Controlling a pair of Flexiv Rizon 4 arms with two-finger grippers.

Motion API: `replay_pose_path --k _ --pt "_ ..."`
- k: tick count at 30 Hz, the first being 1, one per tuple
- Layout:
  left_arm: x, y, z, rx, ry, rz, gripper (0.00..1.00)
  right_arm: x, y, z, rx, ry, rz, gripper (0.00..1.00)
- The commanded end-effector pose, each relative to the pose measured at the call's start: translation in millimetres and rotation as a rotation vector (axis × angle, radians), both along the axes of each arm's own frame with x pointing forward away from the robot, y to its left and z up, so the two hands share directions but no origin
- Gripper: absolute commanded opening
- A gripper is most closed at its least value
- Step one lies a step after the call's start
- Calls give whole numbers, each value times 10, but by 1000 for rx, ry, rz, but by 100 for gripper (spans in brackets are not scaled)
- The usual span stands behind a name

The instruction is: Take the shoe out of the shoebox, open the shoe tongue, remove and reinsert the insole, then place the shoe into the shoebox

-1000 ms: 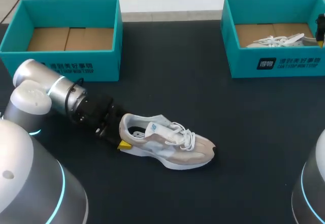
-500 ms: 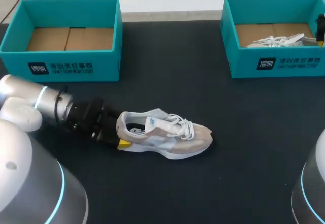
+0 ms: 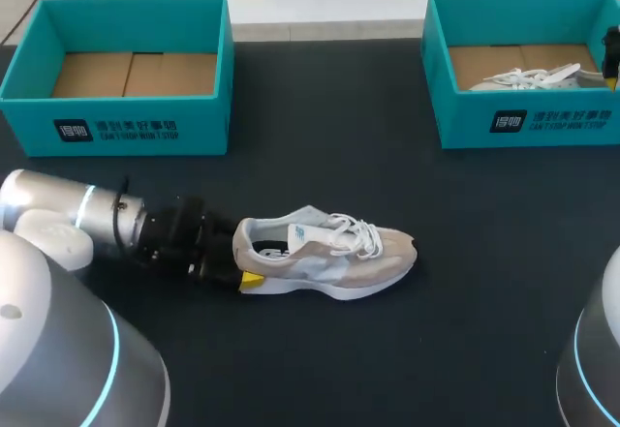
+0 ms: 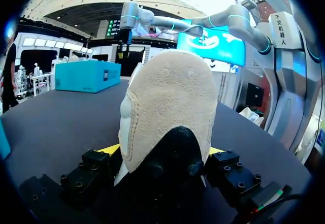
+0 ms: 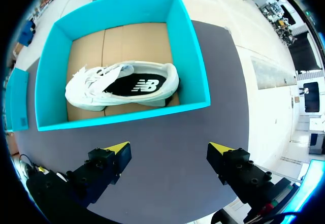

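A beige and white sneaker [image 3: 329, 258] lies on its sole on the dark table, toe pointing right. My left gripper [image 3: 242, 259] is at its heel, fingers wide and pressing the heel from both sides; one yellow tip [image 3: 251, 280] shows. In the left wrist view the suede heel [image 4: 170, 102] fills the space between the fingers of my left gripper [image 4: 162, 153]. My right gripper [image 5: 167, 155] hangs open above the near wall of the right shoebox [image 5: 195, 56], holding nothing. A white shoe [image 5: 122, 87] lies on its sole in that box.
An empty teal shoebox [image 3: 126, 122] with a cardboard floor stands at the back left. The right shoebox [image 3: 523, 122] stands at the back right with the white shoe [image 3: 528, 78] in it. Bare dark tabletop lies between the boxes and ahead of the sneaker.
The sneaker has turned with my left gripper: its toe swung away from the front edge, so it now lies almost level across the table. The left arm has turned, its gripper staying almost in place. The right arm is unchanged.
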State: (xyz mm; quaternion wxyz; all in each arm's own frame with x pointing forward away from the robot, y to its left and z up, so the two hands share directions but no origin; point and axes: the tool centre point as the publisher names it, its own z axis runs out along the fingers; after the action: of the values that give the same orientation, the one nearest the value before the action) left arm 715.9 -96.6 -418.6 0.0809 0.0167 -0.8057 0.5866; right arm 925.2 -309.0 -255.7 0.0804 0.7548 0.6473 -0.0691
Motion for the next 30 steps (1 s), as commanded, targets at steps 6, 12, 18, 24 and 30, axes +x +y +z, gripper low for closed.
replay_pose_path --k 6,12,18,24,30 --pt "24 -14 -80 0 20 -28 0 -10 0 -1 1 -3 0 100" --pt "24 -14 -80 0 20 -28 0 -10 0 -1 1 -3 0 100" --pt "24 -14 -80 0 20 -28 0 -10 0 -1 1 -3 0 100" --pt "24 -14 -80 0 20 -28 0 -10 0 -1 1 -3 0 100" --pt "24 -14 -80 0 20 -28 0 -312 269 11 34 8 -76 100"
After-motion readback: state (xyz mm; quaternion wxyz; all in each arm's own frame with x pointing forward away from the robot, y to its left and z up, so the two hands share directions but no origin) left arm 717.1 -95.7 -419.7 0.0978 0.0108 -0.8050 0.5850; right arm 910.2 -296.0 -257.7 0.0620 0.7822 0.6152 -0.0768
